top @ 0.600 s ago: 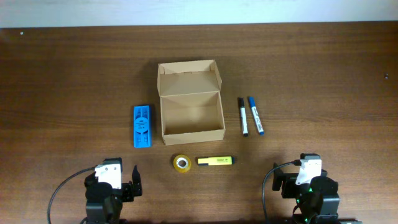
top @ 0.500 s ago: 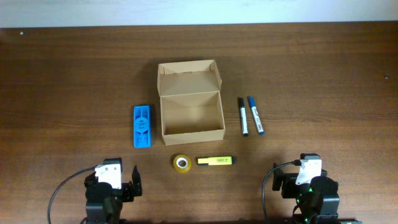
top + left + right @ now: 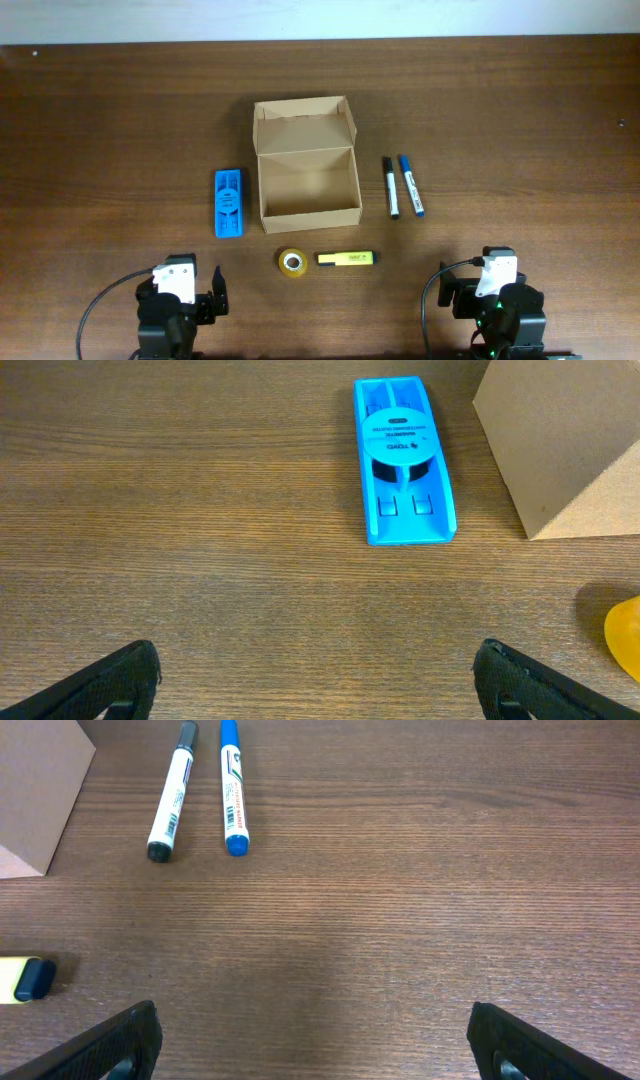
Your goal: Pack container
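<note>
Overhead, nothing had shifted from a moment before: the container (image 3: 306, 165) sat open and empty mid-counter (image 3: 120, 120), with the blue case (image 3: 228, 203), tape roll (image 3: 292, 262), highlighter (image 3: 348, 259), black marker (image 3: 391, 187) and blue marker (image 3: 411, 185) around it, so packing had likely not begun. The left hand (image 3: 183, 287) and right hand (image 3: 492, 288) sat at the near edge. The left wrist view showed its fingers spread wide and empty, facing the case; the right wrist view showed the same, facing the markers.

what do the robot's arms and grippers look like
Both arms are black and blocky. The left arm and right arm each carry a white cap on top, with a thin black cable looping out beside it. The right one shows small green lights. The left gripper and right gripper have matte black fingers with tapered tips.
</note>
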